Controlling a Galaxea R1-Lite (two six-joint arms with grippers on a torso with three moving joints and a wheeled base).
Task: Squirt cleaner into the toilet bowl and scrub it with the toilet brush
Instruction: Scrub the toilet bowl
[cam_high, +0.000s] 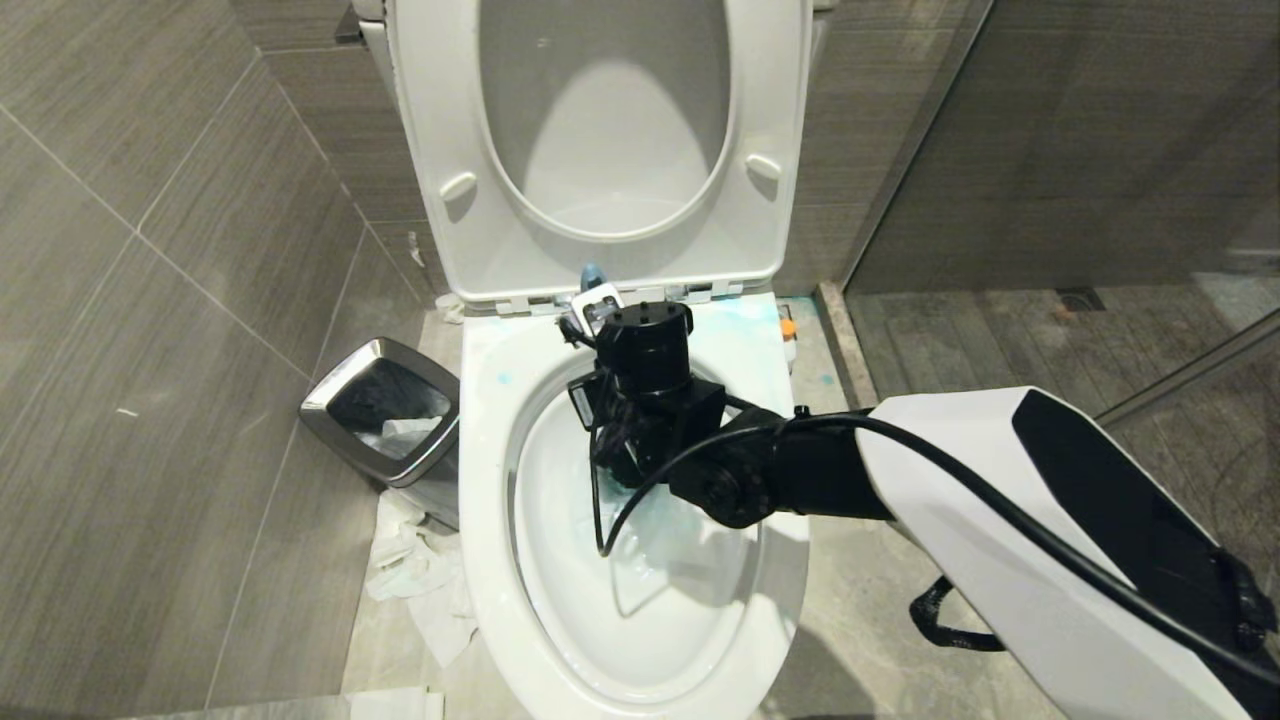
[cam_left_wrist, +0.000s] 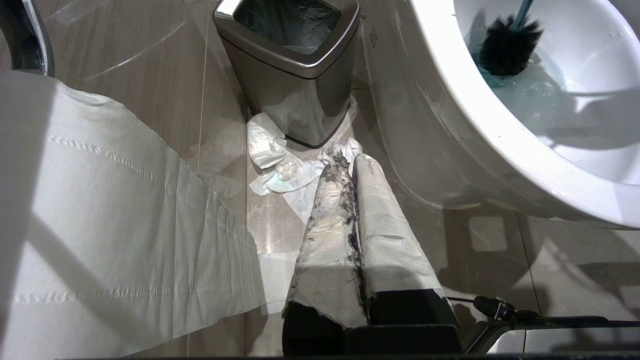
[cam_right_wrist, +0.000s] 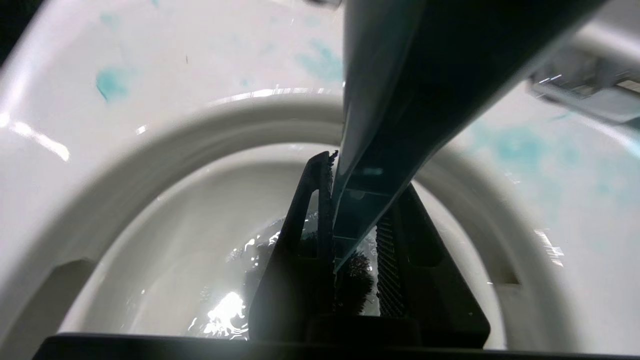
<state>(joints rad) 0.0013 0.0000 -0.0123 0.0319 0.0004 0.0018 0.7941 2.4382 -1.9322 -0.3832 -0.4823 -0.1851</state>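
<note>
Head view: the right gripper (cam_high: 625, 455) reaches down into the open toilet bowl (cam_high: 490, 480), seat and lid raised, its fingers clamped on the slim dark handle of the toilet brush (cam_right_wrist: 372, 165), whose black bristle head sits in turquoise-tinted water at the bottom. Pale blue smears of cleaner (cam_right_wrist: 111, 84) on the rim and inner wall suggest the squirting is done and scrubbing is under way, with most of the wall seemingly left to cover. Beside the bowl, the left gripper (cam_left_wrist: 352, 165) hangs parked, fingers pressed together, near a chrome-rimmed waste bin (cam_left_wrist: 295, 65) and crumpled paper (cam_left_wrist: 280, 165)
</note>
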